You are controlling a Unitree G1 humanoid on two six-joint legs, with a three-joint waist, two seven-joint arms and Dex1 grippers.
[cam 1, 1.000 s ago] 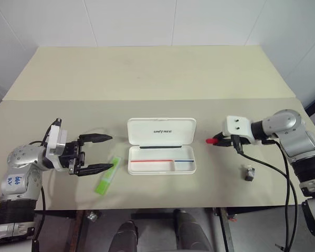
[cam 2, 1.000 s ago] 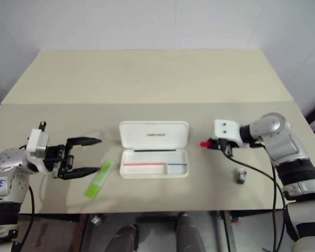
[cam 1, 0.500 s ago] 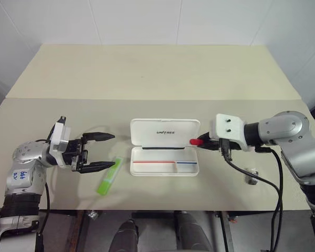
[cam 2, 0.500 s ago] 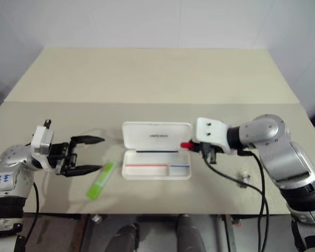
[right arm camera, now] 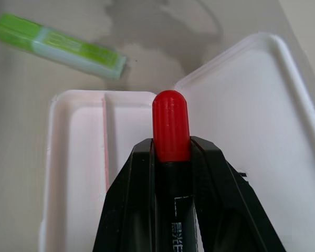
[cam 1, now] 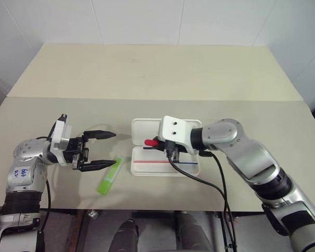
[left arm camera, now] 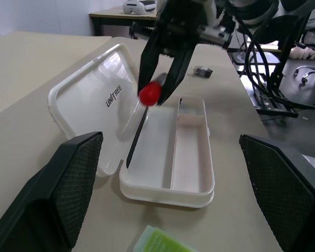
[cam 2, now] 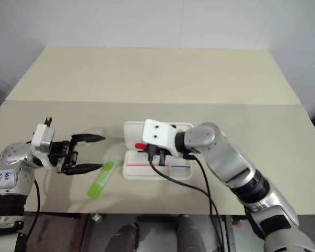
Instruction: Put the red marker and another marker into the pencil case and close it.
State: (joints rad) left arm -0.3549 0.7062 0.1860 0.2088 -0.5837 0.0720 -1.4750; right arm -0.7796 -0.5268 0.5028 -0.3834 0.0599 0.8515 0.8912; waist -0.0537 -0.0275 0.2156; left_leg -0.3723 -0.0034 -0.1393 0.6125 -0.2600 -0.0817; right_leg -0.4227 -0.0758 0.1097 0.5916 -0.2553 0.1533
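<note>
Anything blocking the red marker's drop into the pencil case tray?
Nothing visible. The right gripper holds the red marker above the pencil case, whose lid lies folded back and whose tray compartments are bare. The green marker lies on the table beside the case, clear of that path.

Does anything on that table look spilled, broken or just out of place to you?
Nothing stands out. The pencil case lies open and flat on the table, the right gripper holds the red marker over it, and the green marker lies loose beside the case, by the open left gripper.
</note>
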